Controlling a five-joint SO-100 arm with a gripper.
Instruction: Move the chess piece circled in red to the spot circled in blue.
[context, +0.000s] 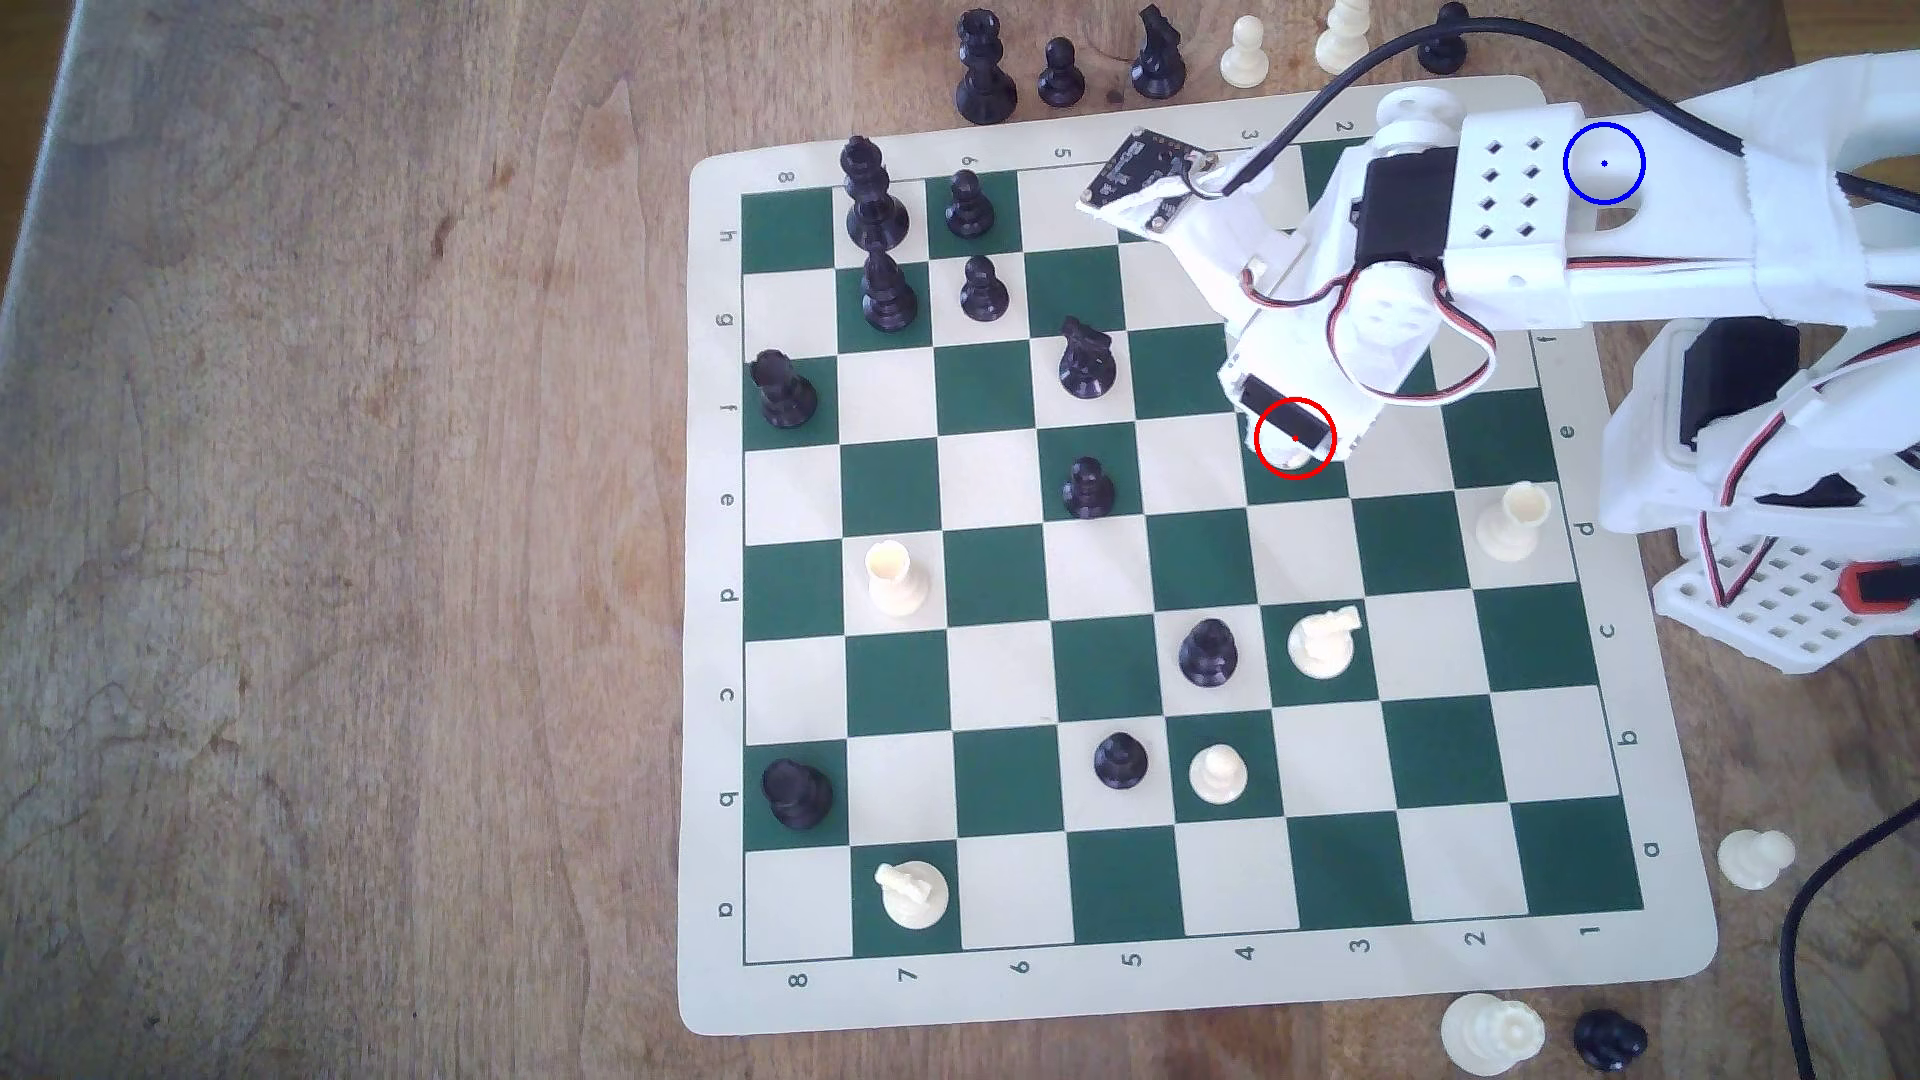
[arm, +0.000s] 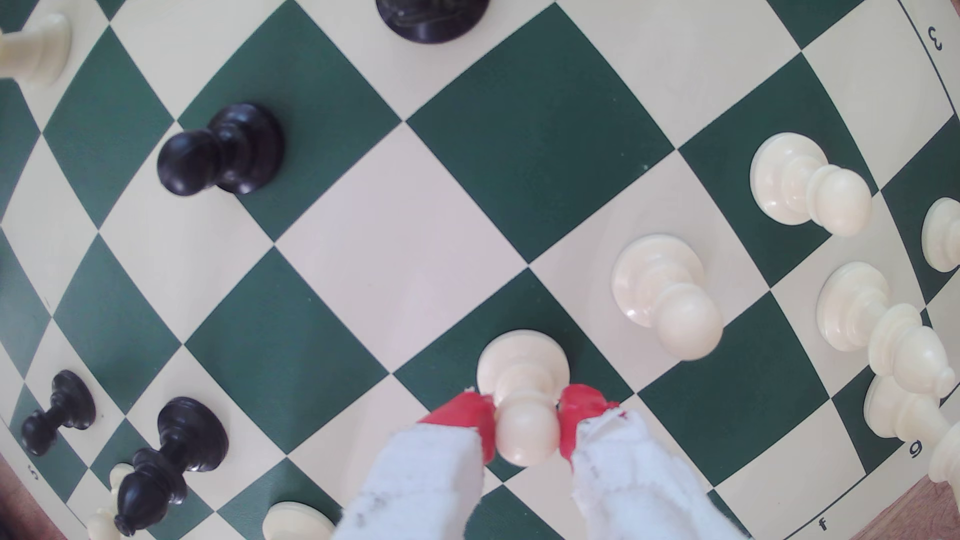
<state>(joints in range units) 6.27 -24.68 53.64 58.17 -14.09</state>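
Note:
The chess piece (arm: 522, 358), a cream pawn, stands upright on a green square of the board (arm: 540, 135). My gripper (arm: 525, 415) has one red fingertip pressed on each side of the pawn's ball head, shut on it. In the exterior view the gripper (context: 1294, 441) hangs over the red-ringed square, and a sliver of the pawn (context: 1286, 464) peeks out below it. The blue circle (context: 1604, 163) is drawn over my white arm; the spot under it is hidden by the arm.
Two more cream pawns (arm: 660, 291) (arm: 800, 181) stand close beside the held one, with taller cream pieces (arm: 883, 316) beyond. A black pawn (context: 1088, 488) and a black piece (context: 1086, 358) stand toward the exterior view's left. Captured pieces (context: 1060, 73) line the table beyond the board.

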